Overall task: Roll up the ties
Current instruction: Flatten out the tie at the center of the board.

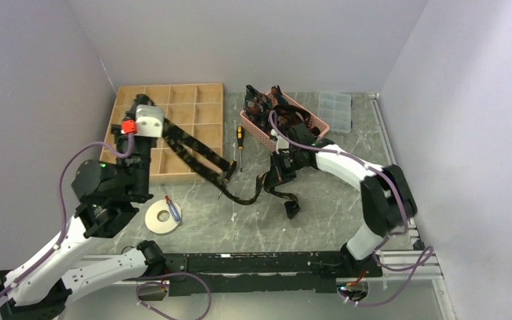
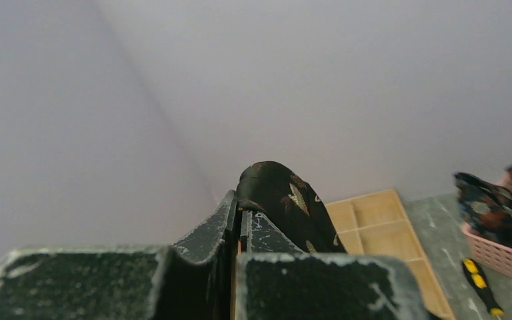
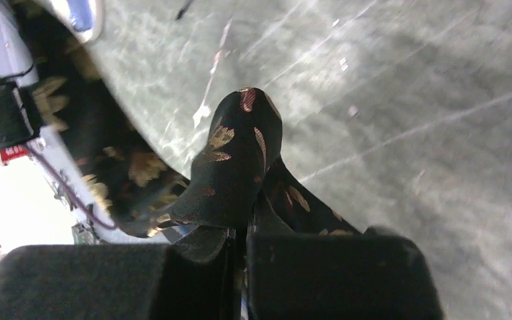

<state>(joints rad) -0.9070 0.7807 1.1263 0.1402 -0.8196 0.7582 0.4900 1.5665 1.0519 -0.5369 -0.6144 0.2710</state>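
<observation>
Since a tie rolls neatly only from a straightened strip, both jaws are pinched tight on what seems one black leaf-patterned necktie (image 3: pixel 237 167). The left jaws hold it partway along, raised over the wooden compartment tray (image 1: pixel 173 93) at the tabletop's (image 1: pixel 333 200) far-left corner. The right jaws grip it mid-tabletop, the slack sagging between.

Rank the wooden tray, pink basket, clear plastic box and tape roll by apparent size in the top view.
Largest: wooden tray.
Then pink basket, partly hidden by ties.
Smallest: clear plastic box and tape roll, which look alike, so unranked; the box lies farther away.
</observation>
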